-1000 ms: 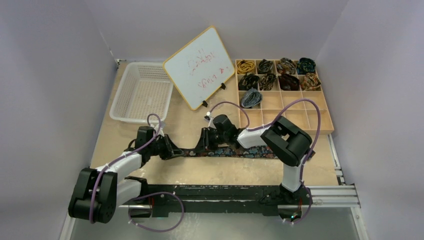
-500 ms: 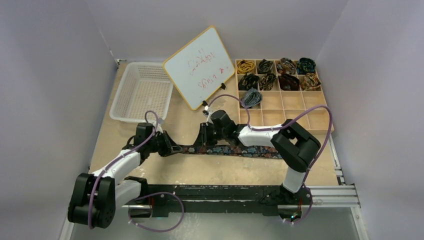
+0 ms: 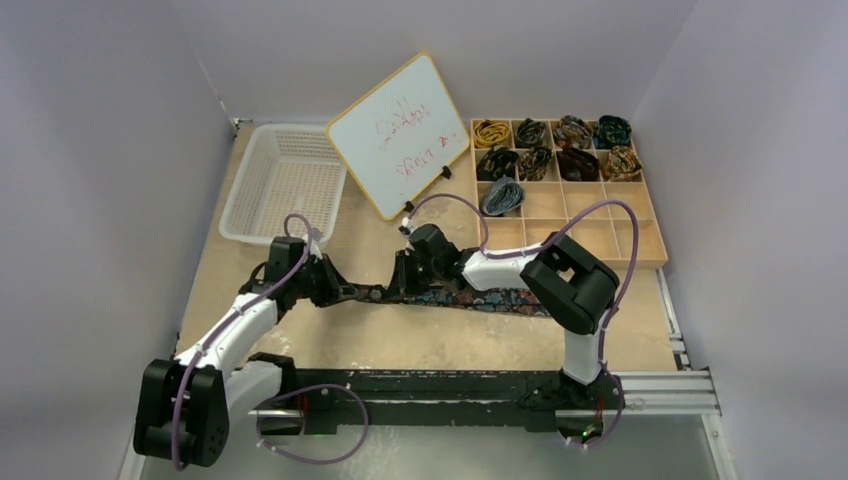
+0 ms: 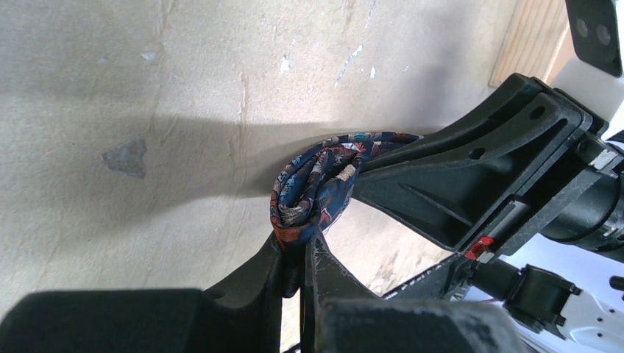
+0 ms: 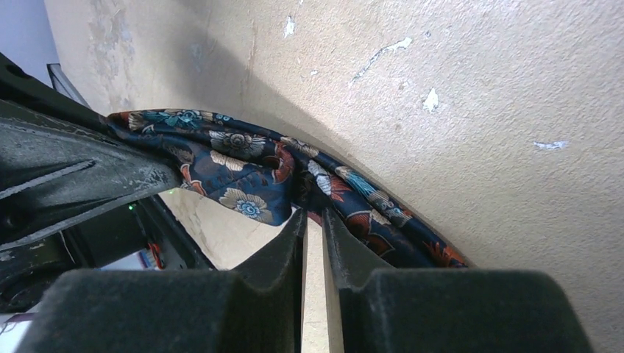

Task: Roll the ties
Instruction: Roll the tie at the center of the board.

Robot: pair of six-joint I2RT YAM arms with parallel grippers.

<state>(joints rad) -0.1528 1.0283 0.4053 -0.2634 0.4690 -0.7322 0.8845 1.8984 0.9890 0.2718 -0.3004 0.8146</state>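
Observation:
A navy floral tie (image 3: 500,300) lies as a strip across the middle of the table. My left gripper (image 3: 352,292) is shut on its left end, where the fabric is bunched into a small fold (image 4: 316,184). My right gripper (image 3: 405,287) is shut on the same tie (image 5: 243,165) a little to the right, its fingers close to the left gripper's. The rest of the tie trails right along the table. Several rolled ties (image 3: 552,150) sit in the compartments of a wooden tray (image 3: 650,255) at the back right.
A white plastic basket (image 3: 285,185) stands at the back left. A small whiteboard (image 3: 400,135) on feet leans at the back middle. The black rail (image 3: 450,385) with the arm bases runs along the near edge.
Both grippers have moved a little away from the near edge and left with the tie. The left arm has changed its pose only a little. The tie's left end has lifted and bunched.

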